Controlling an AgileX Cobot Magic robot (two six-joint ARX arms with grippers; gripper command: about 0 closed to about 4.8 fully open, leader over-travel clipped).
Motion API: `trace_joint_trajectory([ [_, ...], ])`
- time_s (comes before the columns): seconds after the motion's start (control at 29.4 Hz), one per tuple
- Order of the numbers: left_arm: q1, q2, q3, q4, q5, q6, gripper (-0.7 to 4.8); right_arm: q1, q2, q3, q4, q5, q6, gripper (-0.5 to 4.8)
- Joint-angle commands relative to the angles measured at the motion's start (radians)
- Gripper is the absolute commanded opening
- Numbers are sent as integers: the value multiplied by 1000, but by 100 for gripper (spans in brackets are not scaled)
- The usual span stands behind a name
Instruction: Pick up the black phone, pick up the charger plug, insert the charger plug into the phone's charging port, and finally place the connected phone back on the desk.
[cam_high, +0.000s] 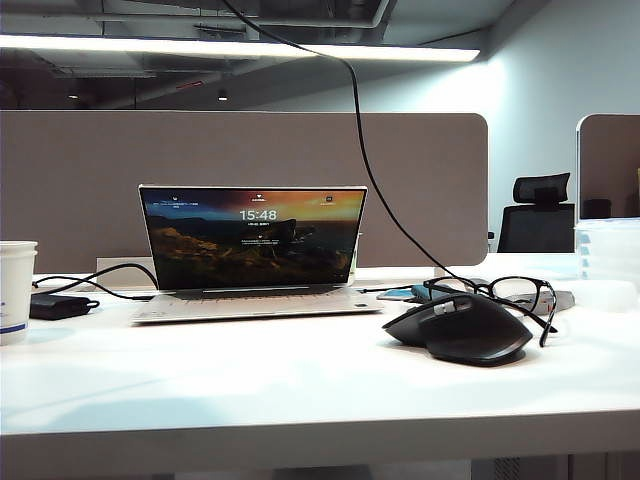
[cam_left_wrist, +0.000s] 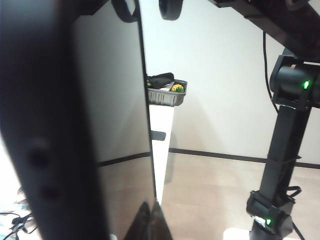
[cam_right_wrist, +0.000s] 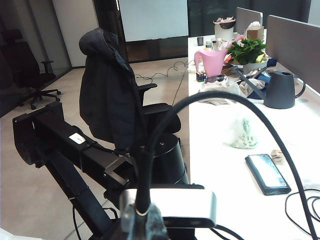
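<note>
item: black phone (cam_left_wrist: 117, 125), flat slab with a glossy face mirroring wall and floor, thin dark rim. it is off the desk (cam_high: 300, 380) and fills the left wrist view upright, with bare floor behind it. the left gripper (cam_left_wrist: 131, 227) is clamped on its lower end, probably to keep one short edge free for plugging. the port is not visible. item: plug (cam_right_wrist: 172, 205), a slim black piece, pinched in the closed right gripper (cam_right_wrist: 145, 227) close under the wrist camera. holding it at the body likely keeps the tip stiff for aiming. item: cable (cam_right_wrist: 220, 97), thin black rubbery cord, springing up from the plug in a wide arch. in the exterior view it hangs from overhead, passes the laptop's (cam_high: 255, 240) right corner and drops just right of the laptop. neither arm nor phone shows in that view, so their place relative to the laptop cannot be told. items right of the laptop: humped matte mouse (cam_high: 465, 328) and black-framed glasses (cam_high: 500, 290) touching it. judgement: both parts lifted, mating not yet done, and it will need fine alignment.
</note>
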Motion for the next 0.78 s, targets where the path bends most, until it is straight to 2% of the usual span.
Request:
trace_joint_trajectory([
  [0.03,0,-3,10,61,15,-4,-6,1,-4,0,-12,-8,-26,-2],
  [0.24,0,-3,10,94,12,-3,-6,1,-4,0,-79,-4,-68,-2],
  [0.78,0,-3,10,98,11,-3,-6,1,9,0,-93,-4,-76,-2],
])
